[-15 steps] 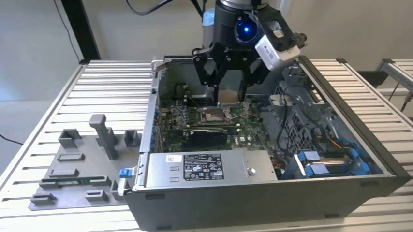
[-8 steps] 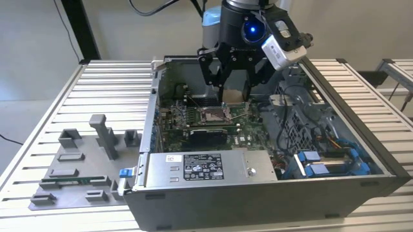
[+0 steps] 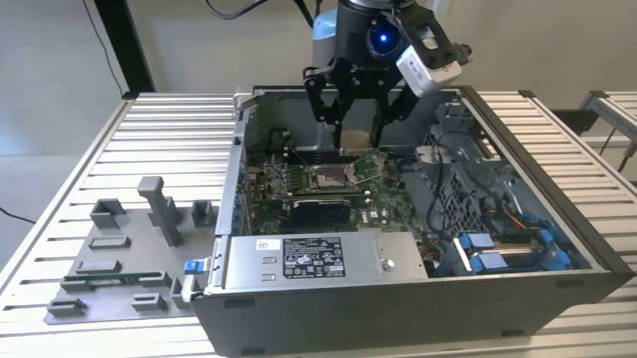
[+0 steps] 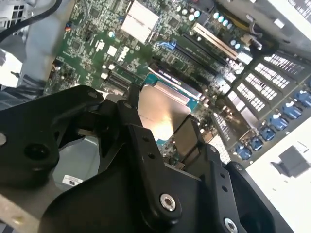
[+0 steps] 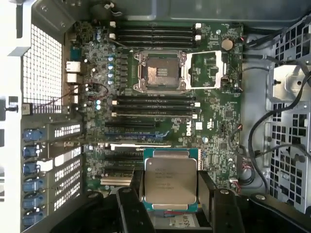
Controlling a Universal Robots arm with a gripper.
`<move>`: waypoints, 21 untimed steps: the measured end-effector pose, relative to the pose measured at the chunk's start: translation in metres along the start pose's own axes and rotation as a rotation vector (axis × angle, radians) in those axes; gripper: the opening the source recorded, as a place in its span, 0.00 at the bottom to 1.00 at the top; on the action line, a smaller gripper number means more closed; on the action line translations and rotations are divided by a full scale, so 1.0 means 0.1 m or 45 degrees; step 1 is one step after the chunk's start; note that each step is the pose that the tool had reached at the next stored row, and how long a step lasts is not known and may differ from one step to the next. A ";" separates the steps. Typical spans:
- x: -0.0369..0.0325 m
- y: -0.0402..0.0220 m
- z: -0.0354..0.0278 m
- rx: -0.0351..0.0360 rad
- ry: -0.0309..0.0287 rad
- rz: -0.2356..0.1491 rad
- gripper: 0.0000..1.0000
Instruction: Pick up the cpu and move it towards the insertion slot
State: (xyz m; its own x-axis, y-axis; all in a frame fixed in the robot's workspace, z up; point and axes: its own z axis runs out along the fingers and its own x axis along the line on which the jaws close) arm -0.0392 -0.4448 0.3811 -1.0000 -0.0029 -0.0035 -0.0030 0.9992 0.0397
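In the exterior view my gripper (image 3: 359, 138) hangs inside the open computer case, over the nearer part of the motherboard. It is shut on the cpu (image 5: 170, 181), a flat square chip with a silver top, gripped on two opposite edges by the black fingers (image 5: 206, 190). The second wrist view shows the cpu (image 4: 162, 108) from below the linkage, its metal face shining. The insertion slot (image 5: 160, 72), a metal-framed socket with a brownish centre and its lid frame swung open beside it, lies some way ahead of the chip. In the exterior view the insertion slot (image 3: 333, 176) sits farther back than the gripper.
The case walls (image 3: 242, 160) surround the board. A silver power supply (image 3: 316, 257) fills the near side, and blue drive caddies (image 3: 503, 250) and cables sit at the exterior view's right. A grey fixture plate (image 3: 124, 257) holding a green memory stick (image 3: 115, 279) lies outside the case.
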 end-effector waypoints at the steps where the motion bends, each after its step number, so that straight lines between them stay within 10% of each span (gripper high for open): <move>1: 0.002 0.038 0.005 0.0001 0.0000 0.000 0.00; 21: 0.031 0.796 0.143 0.0000 0.0001 0.000 0.00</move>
State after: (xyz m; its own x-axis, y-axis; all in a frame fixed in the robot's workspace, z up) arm -0.0425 -0.3648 0.3699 -1.0000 -0.0029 -0.0034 -0.0030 0.9992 0.0397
